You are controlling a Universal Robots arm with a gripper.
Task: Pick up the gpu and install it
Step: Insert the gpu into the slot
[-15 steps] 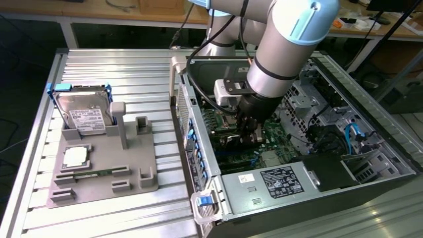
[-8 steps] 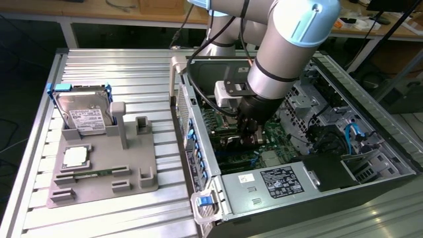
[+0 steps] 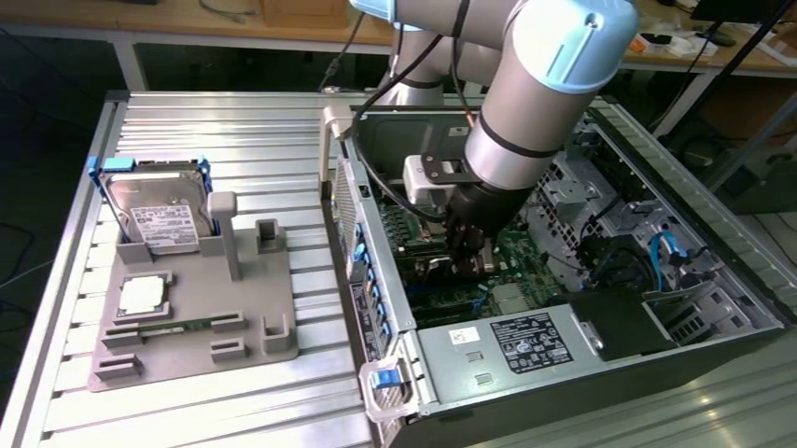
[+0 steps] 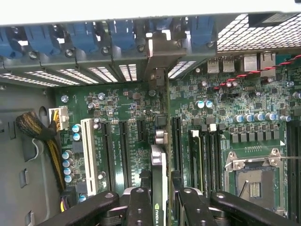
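While the arm reaches down into the open computer case (image 3: pixel 697 243), the claw (image 4: pixel 159 200) is clamped on the gpu (image 4: pixel 158 165). Its fingers (image 4: pixel 138 207) pinch the card's flat faces, so it stands edge-on, parallel to the long slots of the motherboard (image 4: pixel 117 108). That hold probably keeps the connector edge facing the board and the bracket end toward the case's rear openings. Whether the card is seated, I cannot tell. The hard drive (image 3: pixel 156 210) stands on the worktop (image 3: pixel 224 121), well apart.
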